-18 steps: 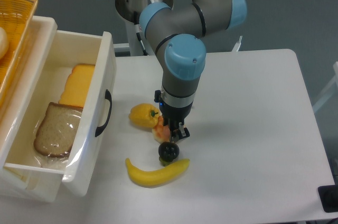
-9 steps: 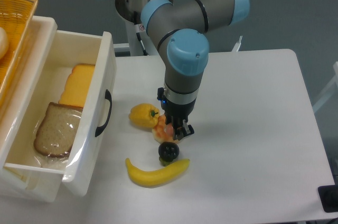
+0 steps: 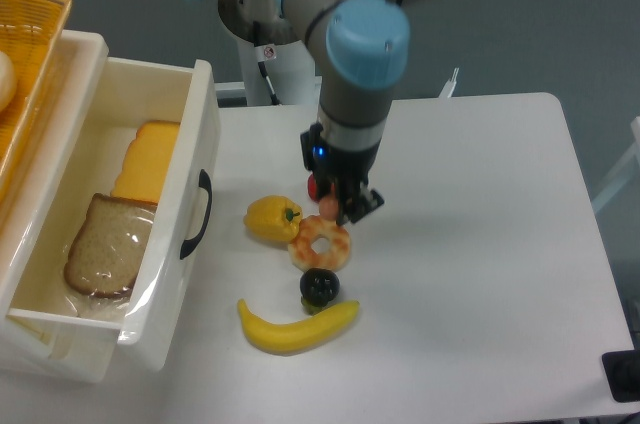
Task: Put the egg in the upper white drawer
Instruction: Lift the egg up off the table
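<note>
White bench [image 3: 480, 244] under one arm, egg lifted clear of the cluttered fruit.

Nearest you lies the banana [image 3: 297, 326], with the dark berry-like piece [image 3: 319, 287] just behind it and the glazed donut [image 3: 321, 242] touching the yellow pepper [image 3: 273, 219]; you can see these sit packed together, which is likely why the arm comes straight down from above. Over the donut, the pincer [image 3: 333, 206] is closed on the egg [image 3: 328, 207], held off the bench so it should not drag its neighbours. A red bit [image 3: 314, 186] shows beside the fingers; you cannot tell what it is. Further left, the upper white drawer [image 3: 196, 104] stands pulled out, holding a bread slice [image 3: 108, 244] and cheese slices [image 3: 150, 159], with the wicker basket [image 3: 35, 34] beyond. Your carry still has to cross to it.
</note>
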Robot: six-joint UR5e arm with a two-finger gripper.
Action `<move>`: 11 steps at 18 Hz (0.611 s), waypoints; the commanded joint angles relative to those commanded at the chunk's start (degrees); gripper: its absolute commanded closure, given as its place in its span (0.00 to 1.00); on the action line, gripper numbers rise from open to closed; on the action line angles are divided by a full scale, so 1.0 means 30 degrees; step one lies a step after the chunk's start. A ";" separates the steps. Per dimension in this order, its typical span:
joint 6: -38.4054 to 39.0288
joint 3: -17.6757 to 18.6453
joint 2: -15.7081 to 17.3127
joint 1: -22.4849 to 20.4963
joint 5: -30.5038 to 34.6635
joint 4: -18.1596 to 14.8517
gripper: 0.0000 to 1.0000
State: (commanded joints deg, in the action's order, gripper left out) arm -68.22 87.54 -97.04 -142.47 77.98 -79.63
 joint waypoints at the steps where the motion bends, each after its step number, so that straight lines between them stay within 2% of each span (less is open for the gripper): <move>1: 0.0558 0.0029 0.0264 0.0028 -0.0383 -0.0001 0.76; 6: 0.1852 0.0088 0.1496 0.0409 -0.1878 0.0057 0.76; 11: 0.1882 -0.0088 0.2317 0.1373 -0.2173 0.0116 0.76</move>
State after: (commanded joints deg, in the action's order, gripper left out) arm -62.58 87.28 -90.09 -138.35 71.46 -79.28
